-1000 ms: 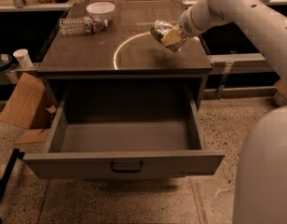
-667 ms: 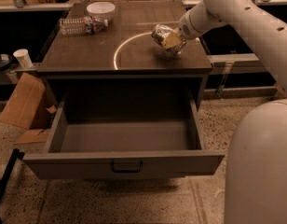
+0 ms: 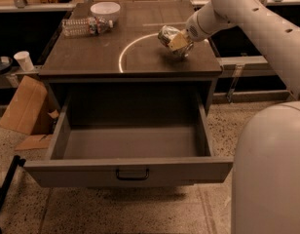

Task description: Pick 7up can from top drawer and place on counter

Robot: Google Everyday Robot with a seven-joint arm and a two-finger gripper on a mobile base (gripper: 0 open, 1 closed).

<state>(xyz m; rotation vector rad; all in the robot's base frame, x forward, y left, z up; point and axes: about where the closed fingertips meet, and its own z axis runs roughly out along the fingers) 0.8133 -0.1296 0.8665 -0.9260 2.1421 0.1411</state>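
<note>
The 7up can (image 3: 167, 36), shiny and crinkled, is in my gripper (image 3: 175, 43) over the right part of the counter (image 3: 101, 55), just above or touching its surface, inside the white arc. The gripper's tan fingers (image 3: 178, 41) are opening around the can, tilted. The white arm reaches in from the upper right. The top drawer (image 3: 128, 168) is pulled fully open below the counter and its inside is bare. Its dark pull handle (image 3: 132, 175) is at the centre of the front panel.
A clear plastic bottle (image 3: 85, 26) lies at the counter's back left beside a white bowl (image 3: 105, 10). Cardboard (image 3: 23, 106) leans against the cabinet's left side; a white cup (image 3: 24, 61) stands behind it. My white base (image 3: 271, 174) fills the lower right.
The gripper with the can has come down slightly toward the counter surface and shifted a little to the left. The drawer has stayed open.
</note>
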